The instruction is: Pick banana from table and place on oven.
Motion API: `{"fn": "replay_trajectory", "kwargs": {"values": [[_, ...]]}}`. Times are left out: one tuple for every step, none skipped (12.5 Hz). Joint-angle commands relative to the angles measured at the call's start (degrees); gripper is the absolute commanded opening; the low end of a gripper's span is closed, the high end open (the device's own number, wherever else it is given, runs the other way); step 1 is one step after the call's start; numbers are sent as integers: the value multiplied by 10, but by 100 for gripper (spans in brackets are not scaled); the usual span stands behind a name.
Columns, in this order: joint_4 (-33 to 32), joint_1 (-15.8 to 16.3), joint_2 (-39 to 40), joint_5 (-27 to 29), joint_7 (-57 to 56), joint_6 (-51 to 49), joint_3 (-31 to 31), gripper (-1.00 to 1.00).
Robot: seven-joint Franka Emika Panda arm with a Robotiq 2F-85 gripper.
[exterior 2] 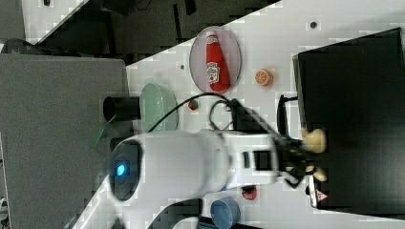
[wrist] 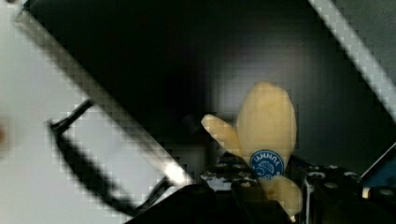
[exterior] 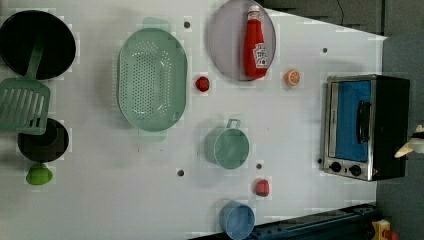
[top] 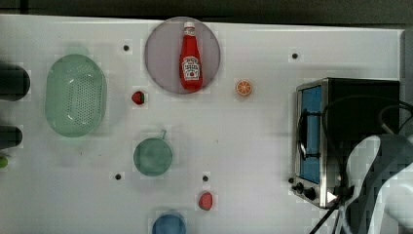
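The banana (wrist: pixel 267 126) sits clamped in the hand (wrist: pixel 261 184), hovering over the toaster oven's (exterior 2: pixel 353 119) black top. To finish well, lower it until it rests flat, away from the edge, then part the fingers.

light: bright, even | shadows: soft | quality: blocky, blurred

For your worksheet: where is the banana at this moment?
The banana is off the table, between the pincer's fingers above the oven's black top, near the front edge to the lower right of the door handle in the right view.
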Motion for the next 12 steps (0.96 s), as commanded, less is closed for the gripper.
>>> {"fn": "replay_trajectory", "kwargs": {"values": [[25, 18, 13, 0, -80, 6, 10, -57], [25, 18, 20, 0, -80, 6, 9, -37], [24, 18, 24, 0, -80, 5, 9, -15], [23, 18, 26, 0, -80, 5, 10, 7], [24, 18, 25, 0, -80, 5, 11, 30], [24, 18, 26, 0, -80, 5, 10, 52], [24, 18, 26, 0, -80, 5, 10, 75], [25, 18, 25, 0, -80, 5, 10, 97], [29, 19, 25, 0, -80, 5, 12, 100], [37, 22, 23, 0, -80, 5, 15, 100], [52, 26, 18, 0, -85, 1, 21, 100], [69, 31, 12, 0, -90, -8, 29, 100]]}}
